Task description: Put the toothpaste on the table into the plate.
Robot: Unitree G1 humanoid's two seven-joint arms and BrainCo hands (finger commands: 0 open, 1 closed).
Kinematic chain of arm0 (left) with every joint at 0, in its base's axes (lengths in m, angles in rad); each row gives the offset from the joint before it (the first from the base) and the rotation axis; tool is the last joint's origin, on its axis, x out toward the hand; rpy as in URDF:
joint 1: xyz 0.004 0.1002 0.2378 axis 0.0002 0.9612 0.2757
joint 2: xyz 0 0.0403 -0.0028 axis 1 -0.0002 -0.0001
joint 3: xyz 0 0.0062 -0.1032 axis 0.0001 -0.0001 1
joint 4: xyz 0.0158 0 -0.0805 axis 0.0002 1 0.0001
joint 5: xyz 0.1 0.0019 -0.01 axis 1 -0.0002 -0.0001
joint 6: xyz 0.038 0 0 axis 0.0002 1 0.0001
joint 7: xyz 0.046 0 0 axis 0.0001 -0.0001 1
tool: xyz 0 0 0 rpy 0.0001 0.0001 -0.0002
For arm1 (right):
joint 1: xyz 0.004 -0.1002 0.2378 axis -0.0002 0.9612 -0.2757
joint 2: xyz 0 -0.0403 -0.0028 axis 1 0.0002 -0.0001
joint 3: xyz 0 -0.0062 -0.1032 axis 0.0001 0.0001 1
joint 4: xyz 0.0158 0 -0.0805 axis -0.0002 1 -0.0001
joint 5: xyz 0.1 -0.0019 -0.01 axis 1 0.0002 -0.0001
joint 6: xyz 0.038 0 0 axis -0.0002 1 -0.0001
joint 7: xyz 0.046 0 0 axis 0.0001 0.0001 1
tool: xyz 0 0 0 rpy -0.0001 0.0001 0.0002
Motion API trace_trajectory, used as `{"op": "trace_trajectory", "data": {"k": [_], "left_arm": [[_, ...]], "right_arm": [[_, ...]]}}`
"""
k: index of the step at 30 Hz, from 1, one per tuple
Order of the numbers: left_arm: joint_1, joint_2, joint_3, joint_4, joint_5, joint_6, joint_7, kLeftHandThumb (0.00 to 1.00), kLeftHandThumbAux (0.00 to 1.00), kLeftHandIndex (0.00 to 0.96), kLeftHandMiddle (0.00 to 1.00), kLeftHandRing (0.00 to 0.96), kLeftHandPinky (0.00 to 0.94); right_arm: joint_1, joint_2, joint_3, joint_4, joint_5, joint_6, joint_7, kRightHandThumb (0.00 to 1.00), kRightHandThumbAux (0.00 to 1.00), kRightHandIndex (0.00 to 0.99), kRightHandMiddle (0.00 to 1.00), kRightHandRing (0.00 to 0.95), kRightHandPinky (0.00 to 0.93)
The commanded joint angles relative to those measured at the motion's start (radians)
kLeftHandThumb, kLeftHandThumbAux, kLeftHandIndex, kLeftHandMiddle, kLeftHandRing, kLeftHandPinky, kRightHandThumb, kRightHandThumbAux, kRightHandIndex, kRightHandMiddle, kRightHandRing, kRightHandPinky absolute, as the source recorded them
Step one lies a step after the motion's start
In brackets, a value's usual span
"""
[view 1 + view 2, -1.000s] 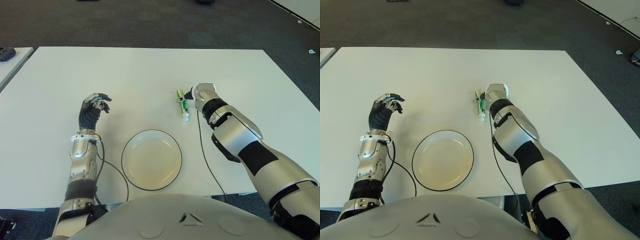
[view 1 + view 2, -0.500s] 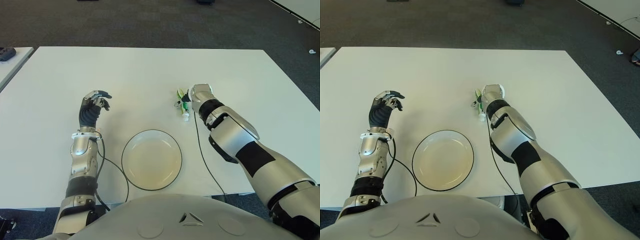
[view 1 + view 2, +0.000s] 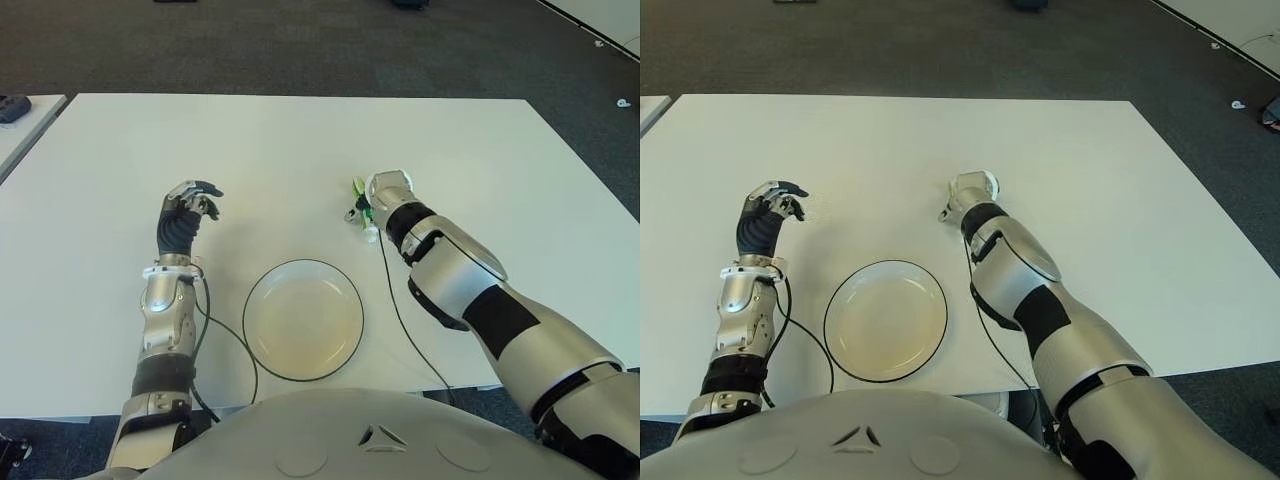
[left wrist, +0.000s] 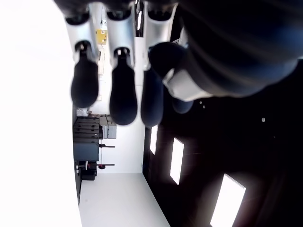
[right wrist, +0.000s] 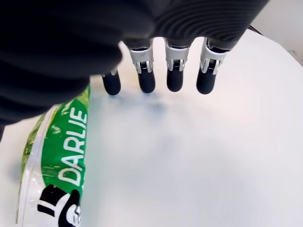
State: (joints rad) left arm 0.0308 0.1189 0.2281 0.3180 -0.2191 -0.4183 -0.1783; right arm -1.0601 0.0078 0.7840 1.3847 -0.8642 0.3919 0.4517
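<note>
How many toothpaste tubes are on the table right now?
1. The green-and-white toothpaste tube lies on the white table, beyond the round white plate and to its right, under the right hand. None shows elsewhere.

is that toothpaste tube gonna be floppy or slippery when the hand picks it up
Probably soft: the toothpaste has a flat crimped end, so it may bend. Its printed skin looks glossy, so perhaps slippery. It lies flat on the table beside the open right hand, unlikely to roll.
</note>
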Motion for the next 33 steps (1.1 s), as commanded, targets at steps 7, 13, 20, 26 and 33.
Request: {"op": "trace_trajectory", "data": {"k": [7, 13, 20, 26, 33], "left_arm": [[0.016, -0.003, 0.009, -0.018, -0.020, 0.027, 0.000, 0.840, 0.671, 0.443, 0.487, 0.658, 0.636], [0.019, -0.005, 0.011, -0.027, -0.015, 0.041, 0.009, 0.841, 0.671, 0.445, 0.484, 0.659, 0.642], [0.020, -0.004, 0.011, -0.028, -0.008, 0.040, 0.010, 0.841, 0.670, 0.445, 0.487, 0.664, 0.651], [0.021, -0.004, 0.013, -0.031, -0.012, 0.047, 0.011, 0.841, 0.671, 0.443, 0.488, 0.665, 0.644], [0.020, -0.003, 0.017, -0.032, -0.006, 0.055, 0.016, 0.841, 0.671, 0.444, 0.482, 0.661, 0.637]], "right_arm": [[0.024, 0.050, 0.005, 0.007, -0.002, 0.105, -0.014, 0.000, 0.319, 0.000, 0.000, 0.000, 0.000], [0.031, 0.063, -0.015, 0.006, 0.016, 0.163, -0.058, 0.000, 0.363, 0.000, 0.000, 0.000, 0.000], [0.042, 0.075, -0.051, 0.003, 0.033, 0.239, -0.178, 0.000, 0.488, 0.000, 0.000, 0.000, 0.097], [0.062, 0.055, -0.092, -0.003, 0.057, 0.221, -0.316, 0.013, 0.727, 0.029, 0.280, 0.349, 0.405], [0.080, 0.056, -0.132, -0.011, 0.083, 0.199, -0.455, 0.545, 0.751, 0.353, 0.566, 0.599, 0.648]]}}
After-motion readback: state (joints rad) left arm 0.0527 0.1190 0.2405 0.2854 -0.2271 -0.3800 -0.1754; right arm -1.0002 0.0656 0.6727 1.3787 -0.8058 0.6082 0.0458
